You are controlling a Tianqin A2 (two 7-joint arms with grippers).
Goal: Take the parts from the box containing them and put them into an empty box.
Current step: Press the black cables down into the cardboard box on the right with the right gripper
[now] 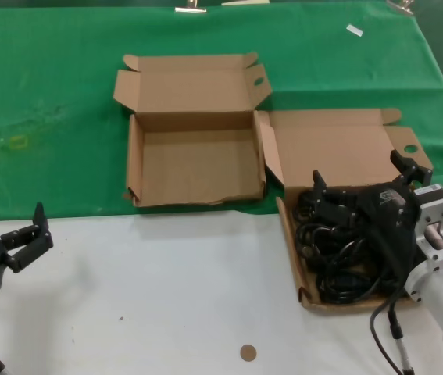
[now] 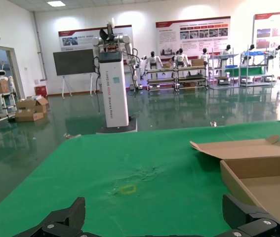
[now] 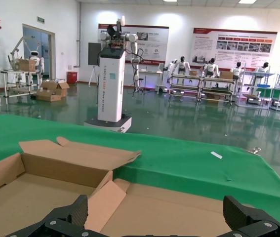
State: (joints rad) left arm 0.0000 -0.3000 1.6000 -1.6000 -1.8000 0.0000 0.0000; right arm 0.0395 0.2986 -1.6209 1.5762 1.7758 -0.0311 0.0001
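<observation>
Spread wide, the right gripper (image 1: 362, 183) hangs directly over the tangle of black power cords (image 1: 338, 254), one black fingertip at the left above the cords and the other at the right over the open lid, with nothing held between them; whether the finger ends touch the cords cannot be told. In the right wrist view the same two dark angular finger ends (image 3: 60, 222) stand far apart at the lower edge of the frame above bare cardboard. The cords are glossy, rubbery loops heaped loosely together, filling the box containing them (image 1: 291, 250), a shallow brown corrugated carton that sits at the right, half on the white tabletop (image 1: 166, 289) and half on the green cloth (image 1: 57, 101), its hinged lid folded back far with a round hole in one tab. Just to its left, and almost touching it, lies the empty box (image 1: 194, 164), the same flat brown corrugated make, its lid also thrown open toward the far side, its inside bare and its near left corner crumpled. A small round brown disc (image 1: 248, 353) lies on the white surface near the front. Well to the left, the left gripper (image 1: 27, 234) waits low over the white tabletop, its black fingers apart and holding nothing.
</observation>
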